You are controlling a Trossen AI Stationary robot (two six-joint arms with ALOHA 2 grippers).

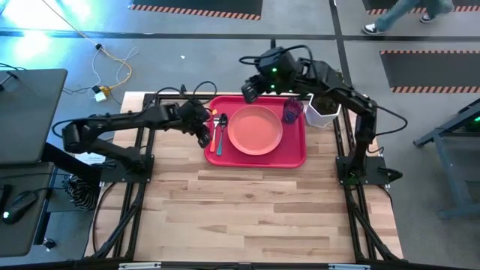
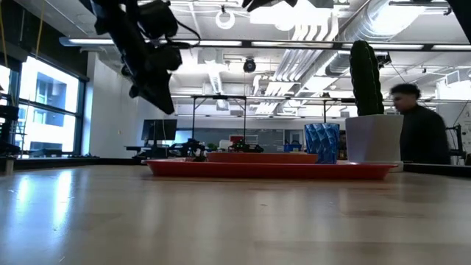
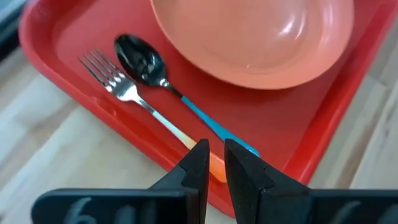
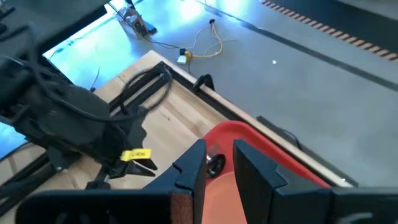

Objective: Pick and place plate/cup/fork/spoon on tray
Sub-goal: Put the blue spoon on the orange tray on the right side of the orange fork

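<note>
Left arm reaches in from the left of the high view; left gripper (image 1: 204,133) hangs at the tray's left rim, clear of the table in the low view. In the left wrist view its fingers (image 3: 198,167) stand a narrow gap apart, nothing between them, above the fork handle.

Tray (image 1: 259,159) sits upper centre of the table. Fork (image 1: 212,132) and spoon (image 1: 221,133) lie side by side along the tray's left edge, fork outermost, tines and bowl toward the top of the frame. Plate (image 1: 255,129) rests mid-tray, just right of the spoon. Cup (image 1: 292,111) stands in the tray's upper right corner.

Right gripper (image 1: 252,91) hovers over the tray's upper rim, fingers (image 4: 252,169) slightly parted, empty. White cactus pot (image 1: 322,111) stands off the tray, just right of the cup.
</note>
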